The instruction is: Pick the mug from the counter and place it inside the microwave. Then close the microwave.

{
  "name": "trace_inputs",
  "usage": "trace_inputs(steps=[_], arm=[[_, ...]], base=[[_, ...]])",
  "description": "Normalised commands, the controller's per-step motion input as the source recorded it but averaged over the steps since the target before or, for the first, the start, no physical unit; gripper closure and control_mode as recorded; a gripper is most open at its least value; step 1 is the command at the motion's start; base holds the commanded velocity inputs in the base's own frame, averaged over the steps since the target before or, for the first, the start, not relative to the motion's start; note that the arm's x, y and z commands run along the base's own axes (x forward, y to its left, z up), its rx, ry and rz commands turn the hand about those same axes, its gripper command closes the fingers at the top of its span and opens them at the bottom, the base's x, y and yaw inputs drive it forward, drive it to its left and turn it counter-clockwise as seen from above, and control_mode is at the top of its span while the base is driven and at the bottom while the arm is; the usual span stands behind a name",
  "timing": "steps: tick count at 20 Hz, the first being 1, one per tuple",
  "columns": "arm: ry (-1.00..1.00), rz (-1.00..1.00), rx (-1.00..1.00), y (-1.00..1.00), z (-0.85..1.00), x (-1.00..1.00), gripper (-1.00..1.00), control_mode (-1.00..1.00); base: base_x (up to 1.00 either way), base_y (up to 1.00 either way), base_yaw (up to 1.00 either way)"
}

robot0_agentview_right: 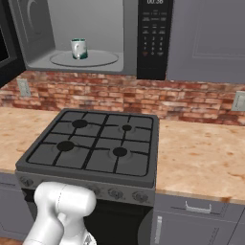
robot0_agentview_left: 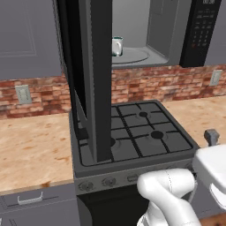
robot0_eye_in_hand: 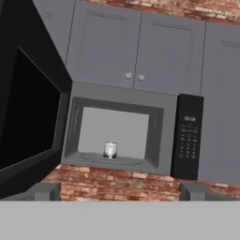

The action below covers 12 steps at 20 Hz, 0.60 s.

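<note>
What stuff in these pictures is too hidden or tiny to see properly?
- The mug: in the left base view the open microwave door covers its left side. Its handle is too small to make out in the hand view.
- Keypad labels: too small and blurred to read.
- The clock: cut by the top edge of the right base view.
- The stovetop: its left burners sit behind the door.

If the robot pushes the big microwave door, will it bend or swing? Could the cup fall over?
The microwave door looks stiff and hinged, so it would probably swing shut, not bend. The mug stands upright on the round turntable, well inside, so the door likely won't touch it. It looks glossy, so maybe slippery.
</note>
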Motion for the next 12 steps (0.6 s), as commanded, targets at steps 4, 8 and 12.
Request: trace_inputs(steps=[4, 8, 12], arm=[[-0.06, -0.03, 0.00, 0.18, 0.00, -0.43, -1.00, -1.00], [-0.04, -0.10, 0.00, 0.30, 0.00, -0.28, -1.00, -1.00], [-0.02, -0.22, 0.00, 0.25, 0.00, -0.23, -1.00, -1.00]], base=[[0.00, 0.00, 0.00], [0.00, 0.00, 0.00], [0.00, 0.00, 0.00]])
